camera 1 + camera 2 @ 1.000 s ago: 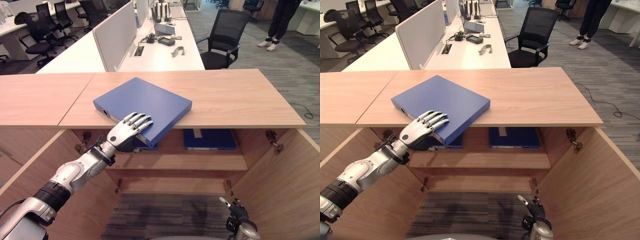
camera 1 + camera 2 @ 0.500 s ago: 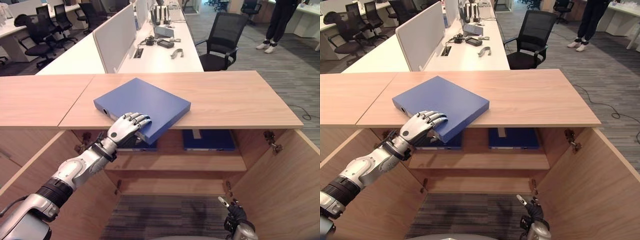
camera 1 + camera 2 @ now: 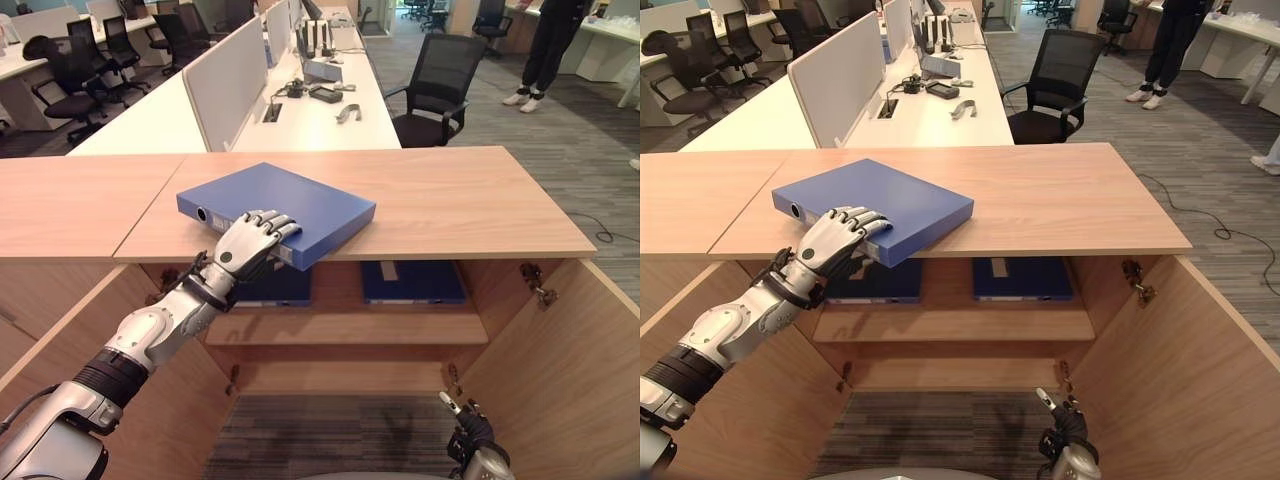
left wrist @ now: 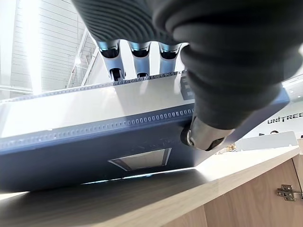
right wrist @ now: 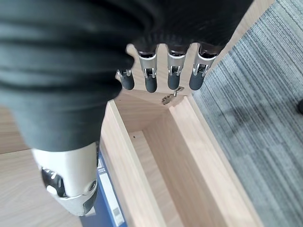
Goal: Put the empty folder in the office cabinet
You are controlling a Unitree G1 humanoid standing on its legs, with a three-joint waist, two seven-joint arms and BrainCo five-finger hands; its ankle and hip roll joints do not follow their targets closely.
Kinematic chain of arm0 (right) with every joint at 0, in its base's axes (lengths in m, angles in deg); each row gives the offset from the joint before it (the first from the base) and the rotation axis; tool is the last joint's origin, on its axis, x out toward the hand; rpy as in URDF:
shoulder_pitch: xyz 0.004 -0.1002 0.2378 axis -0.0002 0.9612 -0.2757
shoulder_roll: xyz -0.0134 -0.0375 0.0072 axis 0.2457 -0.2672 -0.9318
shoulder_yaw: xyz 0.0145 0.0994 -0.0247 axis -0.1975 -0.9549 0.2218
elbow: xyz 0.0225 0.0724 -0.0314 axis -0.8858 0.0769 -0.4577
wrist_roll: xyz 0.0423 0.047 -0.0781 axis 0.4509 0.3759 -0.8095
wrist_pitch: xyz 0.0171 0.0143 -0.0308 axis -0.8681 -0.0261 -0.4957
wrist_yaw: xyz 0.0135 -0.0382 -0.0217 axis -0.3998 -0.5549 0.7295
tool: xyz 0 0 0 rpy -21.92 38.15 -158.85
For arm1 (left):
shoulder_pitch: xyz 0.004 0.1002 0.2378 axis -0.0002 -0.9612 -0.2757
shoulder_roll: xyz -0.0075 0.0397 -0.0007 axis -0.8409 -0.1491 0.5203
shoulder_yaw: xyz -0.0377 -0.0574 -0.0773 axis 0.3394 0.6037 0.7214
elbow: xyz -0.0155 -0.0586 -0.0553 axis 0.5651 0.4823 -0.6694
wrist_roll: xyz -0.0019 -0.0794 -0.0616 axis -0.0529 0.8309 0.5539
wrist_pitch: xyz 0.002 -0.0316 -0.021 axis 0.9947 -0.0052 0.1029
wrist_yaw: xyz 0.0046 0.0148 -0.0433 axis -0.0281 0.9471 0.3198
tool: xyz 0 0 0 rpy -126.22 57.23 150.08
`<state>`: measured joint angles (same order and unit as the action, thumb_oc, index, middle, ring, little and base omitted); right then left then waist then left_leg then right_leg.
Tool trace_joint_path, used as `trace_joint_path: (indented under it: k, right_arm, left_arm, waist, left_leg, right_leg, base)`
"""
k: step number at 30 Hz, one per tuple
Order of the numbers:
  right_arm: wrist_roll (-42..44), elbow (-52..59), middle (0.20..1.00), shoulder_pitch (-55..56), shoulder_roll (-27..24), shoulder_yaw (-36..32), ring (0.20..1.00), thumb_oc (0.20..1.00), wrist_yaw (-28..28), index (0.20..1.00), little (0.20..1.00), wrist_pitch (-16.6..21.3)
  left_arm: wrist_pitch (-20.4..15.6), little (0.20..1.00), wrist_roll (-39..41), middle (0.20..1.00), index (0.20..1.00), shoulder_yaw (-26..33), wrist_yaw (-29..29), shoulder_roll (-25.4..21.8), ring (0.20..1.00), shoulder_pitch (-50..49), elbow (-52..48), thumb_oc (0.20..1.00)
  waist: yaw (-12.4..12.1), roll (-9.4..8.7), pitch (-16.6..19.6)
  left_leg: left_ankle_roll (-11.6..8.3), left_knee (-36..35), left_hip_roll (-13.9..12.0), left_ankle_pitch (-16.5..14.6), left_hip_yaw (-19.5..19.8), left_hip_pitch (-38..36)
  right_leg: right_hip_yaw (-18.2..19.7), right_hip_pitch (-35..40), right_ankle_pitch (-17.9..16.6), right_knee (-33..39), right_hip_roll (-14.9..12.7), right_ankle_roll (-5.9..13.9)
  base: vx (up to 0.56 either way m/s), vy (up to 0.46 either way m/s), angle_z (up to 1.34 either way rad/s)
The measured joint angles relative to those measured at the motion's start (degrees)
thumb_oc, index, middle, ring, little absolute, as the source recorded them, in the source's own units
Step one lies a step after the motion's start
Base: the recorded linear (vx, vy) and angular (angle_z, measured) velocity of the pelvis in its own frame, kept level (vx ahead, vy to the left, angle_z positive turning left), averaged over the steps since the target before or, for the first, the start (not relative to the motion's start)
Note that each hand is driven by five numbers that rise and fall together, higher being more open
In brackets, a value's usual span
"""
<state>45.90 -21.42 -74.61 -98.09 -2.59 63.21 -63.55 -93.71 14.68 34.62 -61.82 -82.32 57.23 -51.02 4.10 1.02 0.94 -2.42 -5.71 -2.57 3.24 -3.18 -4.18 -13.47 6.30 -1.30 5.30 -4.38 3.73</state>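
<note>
A blue folder (image 3: 285, 198) lies tilted on the wooden cabinet top (image 3: 470, 195), its near corner jutting over the front edge. My left hand (image 3: 243, 248) grips that corner. Its fingers (image 4: 137, 61) curl over the cover and its thumb (image 4: 207, 135) presses against the folder's edge (image 4: 94, 130). My right hand (image 3: 468, 440) hangs low in front of the open cabinet with its fingers (image 5: 171, 72) straight and holding nothing.
Both cabinet doors (image 3: 565, 365) stand open. On the inner shelf (image 3: 350, 328) lie two blue folders, one (image 3: 412, 282) on the right and another (image 3: 275, 288) under my left hand. Behind are white desks (image 3: 320, 115), an office chair (image 3: 440, 85) and a standing person (image 3: 545, 50).
My left hand rose a little at the folder's near corner, and its fingers curled onto the edge. The camera shifted a little. The right hand stayed put.
</note>
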Motion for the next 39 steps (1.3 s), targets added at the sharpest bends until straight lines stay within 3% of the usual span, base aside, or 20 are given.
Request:
trace_joint_path:
  k: [10, 16, 21, 27, 28, 32, 39]
  right_arm:
    - [0.0, -0.1, 1.000, -0.2, 0.3, 0.0, 1.000, 1.000, 0.5, 1.000, 1.000, 0.0]
    - [0.0, -0.2, 1.000, -2.0, 0.9, 0.0, 1.000, 1.000, 0.5, 1.000, 1.000, 0.0]
    - [-0.1, -0.3, 1.000, -2.7, 1.7, 0.1, 1.000, 1.000, 0.6, 1.000, 1.000, 0.0]
    - [-0.3, -0.4, 1.000, -3.5, 1.7, 0.1, 1.000, 1.000, 0.3, 1.000, 1.000, -0.1]
    - [-0.3, -0.4, 1.000, -3.6, 1.5, 0.1, 1.000, 1.000, 0.2, 1.000, 1.000, -0.4]
    - [-0.3, -0.4, 1.000, -4.1, 1.4, 0.0, 1.000, 1.000, 0.2, 1.000, 1.000, -0.6]
    - [-0.2, -0.4, 1.000, -4.2, 0.4, -0.1, 1.000, 1.000, 1.4, 1.000, 1.000, -1.9]
  left_arm:
    - [0.2, 0.200, 1.9, 0.200, 0.200, 5.9, 0.6, -2.6, 0.200, 5.1, -10.2, 0.200]
    - [0.9, 0.200, 8.8, 0.200, 0.200, 17.2, -1.3, 1.7, 0.200, 6.5, -19.9, 0.200]
    - [0.2, 0.200, 15.9, 0.200, 0.200, 20.8, -2.9, 6.0, 0.200, 7.1, -25.6, 0.200]
    - [-3.6, 0.200, 30.2, 0.200, 0.200, 24.8, -2.9, 9.6, 0.200, 7.1, -32.9, 0.200]
    - [-5.6, 0.200, 38.5, 0.200, 0.200, 24.8, -0.5, 10.6, 0.200, 7.1, -33.8, 0.200]
    - [-8.6, 0.200, 53.9, 0.200, 0.200, 25.0, 5.7, 11.2, 0.200, 7.0, -34.5, 0.200]
    - [-8.7, 0.200, 83.3, 0.200, 0.200, 27.4, 23.4, 11.2, 0.200, 3.4, -35.8, 0.200]
  waist:
    - [-0.2, -0.25, -1.0]
    - [-0.3, -0.05, -1.9]
    - [-1.4, 0.02, -1.9]
    - [-1.6, 0.27, -2.1]
    - [-1.6, 0.44, -2.1]
    - [-1.8, 0.92, -2.4]
    - [-1.8, 1.87, -2.8]
  left_leg:
    - [0.00, 0.0, 0.0, 0.0, 0.2, 0.2]
    - [-0.02, 0.1, 0.0, 0.0, 0.5, 0.4]
    - [-0.02, 0.5, 0.0, 0.0, 0.8, 0.5]
    - [-0.02, 0.5, 0.1, 0.0, 1.0, 0.6]
    - [-0.02, 0.5, 0.1, 0.0, 1.2, 0.6]
    - [-0.03, 0.5, 0.1, 0.0, 1.3, 0.6]
    - [-0.04, 0.5, 0.1, 0.0, 1.8, 0.4]
  right_leg:
    - [-0.2, 0.0, 0.1, 0.0, 0.0, 0.06]
    - [-0.7, -0.1, 0.0, 0.0, 0.0, -0.03]
    - [-1.0, 0.0, 0.0, -0.3, 0.0, -0.02]
    - [-1.3, 0.1, 0.0, -0.3, 0.0, -0.01]
    - [-1.4, 0.2, 0.0, -0.3, 0.0, -0.01]
    - [-1.5, 0.3, 0.0, -0.3, 0.0, -0.02]
    - [-2.0, 0.7, 0.1, -0.3, 0.0, -0.04]
  base:
    - [0.00, 0.000, 0.00]
    - [0.00, -0.008, 0.03]
    - [0.00, -0.008, 0.03]
    - [0.00, -0.003, 0.01]
    - [-0.02, -0.011, 0.03]
    - [0.00, -0.003, 0.01]
    - [-0.01, -0.004, 0.02]
